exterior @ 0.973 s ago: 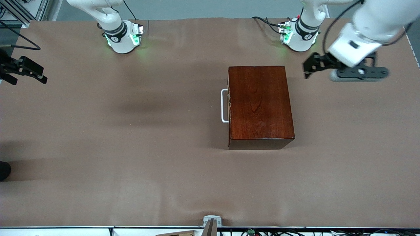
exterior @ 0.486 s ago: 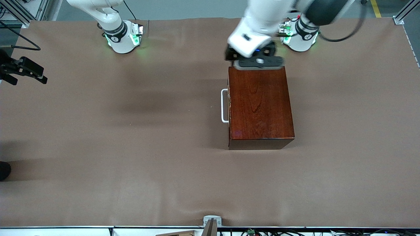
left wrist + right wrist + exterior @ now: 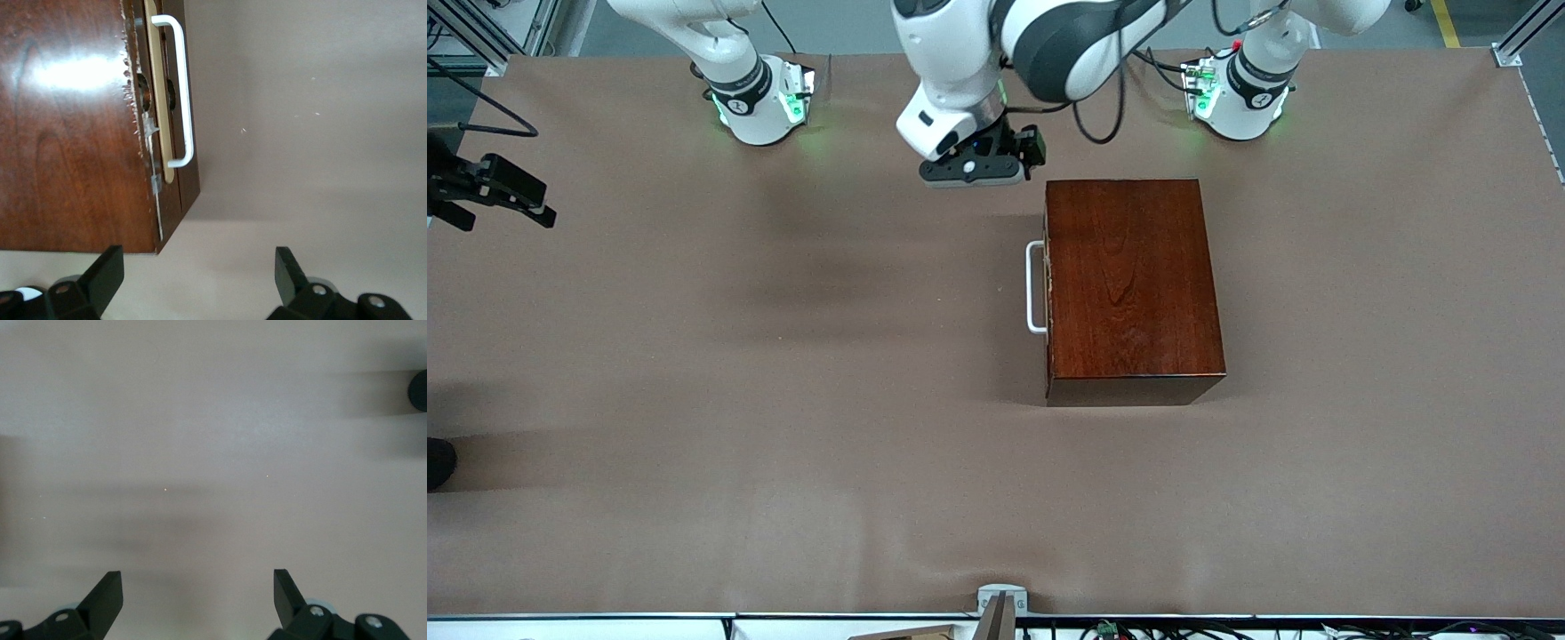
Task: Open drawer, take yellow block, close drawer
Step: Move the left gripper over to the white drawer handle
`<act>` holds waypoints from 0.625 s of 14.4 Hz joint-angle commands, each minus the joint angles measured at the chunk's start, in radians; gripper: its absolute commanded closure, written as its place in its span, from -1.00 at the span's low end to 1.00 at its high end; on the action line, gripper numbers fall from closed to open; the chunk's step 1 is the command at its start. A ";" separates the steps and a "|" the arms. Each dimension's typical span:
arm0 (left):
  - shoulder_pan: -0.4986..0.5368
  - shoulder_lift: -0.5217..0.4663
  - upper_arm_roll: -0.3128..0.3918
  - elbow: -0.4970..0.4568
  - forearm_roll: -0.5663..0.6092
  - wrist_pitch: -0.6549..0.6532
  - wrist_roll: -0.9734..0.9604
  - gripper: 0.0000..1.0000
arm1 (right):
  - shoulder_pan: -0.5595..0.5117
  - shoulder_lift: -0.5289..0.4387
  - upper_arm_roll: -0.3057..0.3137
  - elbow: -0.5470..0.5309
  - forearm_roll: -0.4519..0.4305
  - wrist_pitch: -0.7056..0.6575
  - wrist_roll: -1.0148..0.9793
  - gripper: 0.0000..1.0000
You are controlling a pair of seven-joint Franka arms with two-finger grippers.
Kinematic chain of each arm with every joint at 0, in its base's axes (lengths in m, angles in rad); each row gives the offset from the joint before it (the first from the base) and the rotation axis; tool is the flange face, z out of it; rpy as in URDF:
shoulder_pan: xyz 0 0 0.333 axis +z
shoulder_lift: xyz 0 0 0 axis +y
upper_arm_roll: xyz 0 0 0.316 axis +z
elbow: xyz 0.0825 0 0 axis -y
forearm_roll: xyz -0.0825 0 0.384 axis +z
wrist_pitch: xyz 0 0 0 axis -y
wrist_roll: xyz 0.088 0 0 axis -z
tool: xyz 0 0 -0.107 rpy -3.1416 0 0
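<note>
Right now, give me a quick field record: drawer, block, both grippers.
drawer: shut, flush in the box; handle faces the right arm's end of the table
block: not visible
left gripper: open, holding nothing, over bare table by the box corner farthest from the front camera, on the handle side
right gripper: open, holding nothing, waiting at the right arm's end of the table
task: drawer not yet opened

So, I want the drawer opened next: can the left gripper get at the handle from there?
Probably yes: the left gripper hangs open over bare table beside the box, and nothing sits before the handle.
</note>
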 commanded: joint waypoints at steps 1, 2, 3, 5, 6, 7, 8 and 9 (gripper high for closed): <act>-0.075 0.049 0.092 0.045 0.020 -0.005 0.004 -1.00 | -0.004 0.005 0.006 0.011 -0.002 -0.004 0.014 -1.00; -0.076 0.072 0.094 0.046 0.020 -0.005 0.006 -1.00 | -0.006 0.005 0.006 0.011 -0.002 -0.004 0.014 -1.00; -0.074 0.085 0.095 0.046 0.022 -0.005 0.015 -1.00 | -0.006 0.005 0.006 0.011 -0.002 -0.004 0.014 -1.00; -0.071 0.109 0.112 0.046 0.022 -0.001 0.045 -1.00 | -0.006 0.003 0.006 0.011 -0.002 -0.004 0.014 -1.00; -0.071 0.120 0.123 0.046 0.022 0.019 0.053 -1.00 | -0.004 0.005 0.006 0.011 -0.002 -0.004 0.014 -1.00; -0.071 0.131 0.128 0.046 0.022 0.036 0.068 -1.00 | -0.006 0.005 0.006 0.011 -0.002 -0.004 0.014 -1.00; -0.071 0.141 0.131 0.046 0.022 0.054 0.084 -1.00 | -0.007 0.005 0.006 0.011 -0.002 -0.004 0.014 -1.00; -0.071 0.151 0.143 0.046 0.022 0.076 0.087 -1.00 | -0.009 0.005 0.006 0.011 -0.002 -0.004 0.014 -1.00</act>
